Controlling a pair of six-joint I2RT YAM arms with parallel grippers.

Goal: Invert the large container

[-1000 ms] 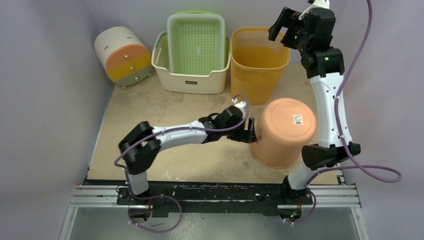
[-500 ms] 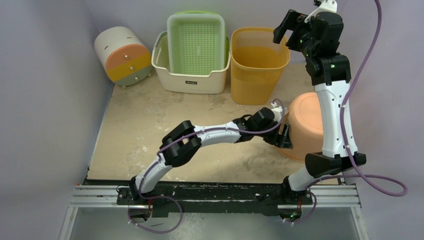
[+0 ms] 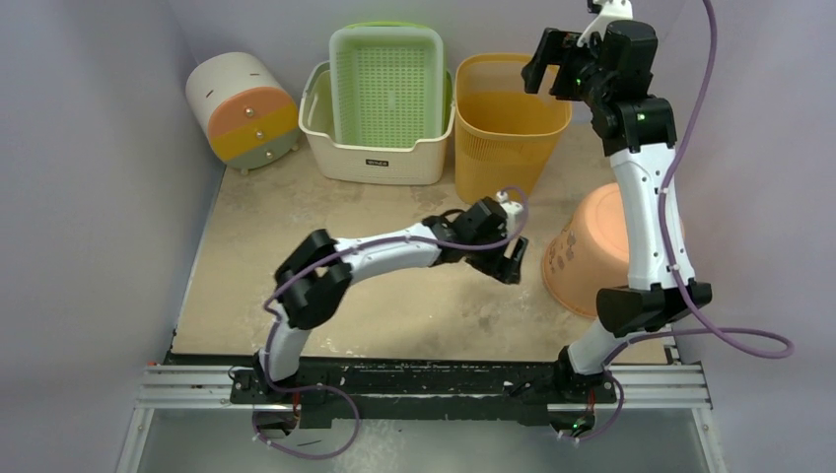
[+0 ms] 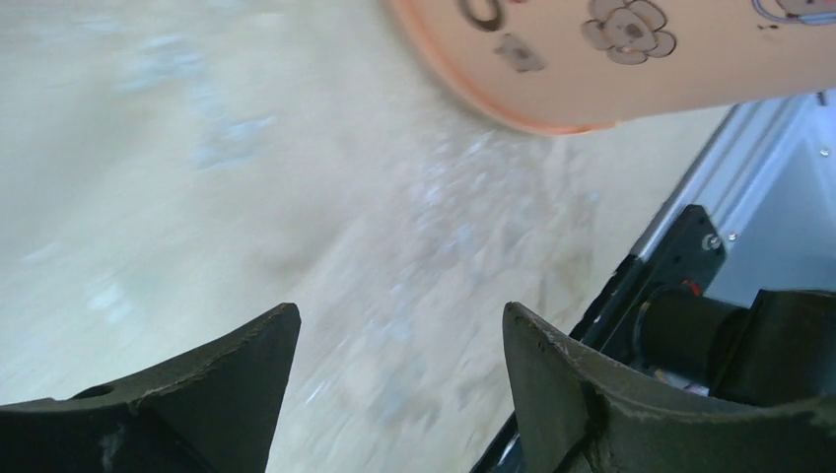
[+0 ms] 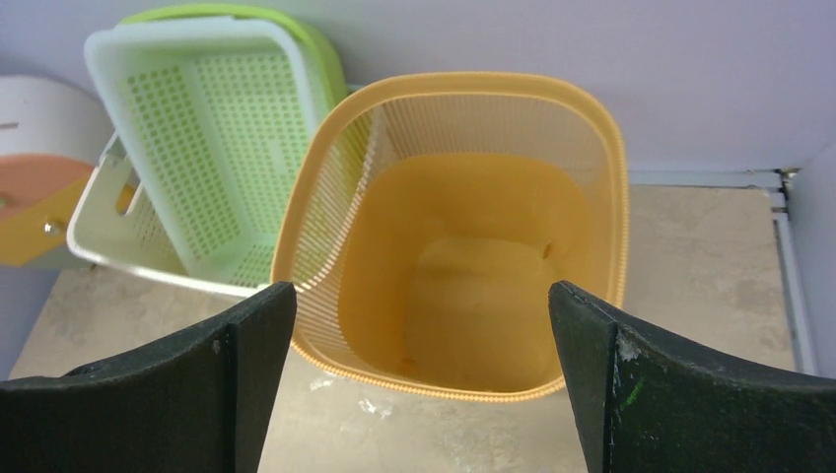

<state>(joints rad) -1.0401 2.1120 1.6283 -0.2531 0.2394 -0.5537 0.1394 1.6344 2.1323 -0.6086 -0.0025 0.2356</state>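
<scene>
On the right side of the desk (image 3: 296,227), the tub (image 3: 584,258) sits upside down, half behind the right arm. The left claw (image 3: 512,259) is just to its left, jaws apart and empty (clearly the nearer one). The right claw (image 3: 548,61) hangs wide open, way back over the bin (image 3: 493,158).
</scene>
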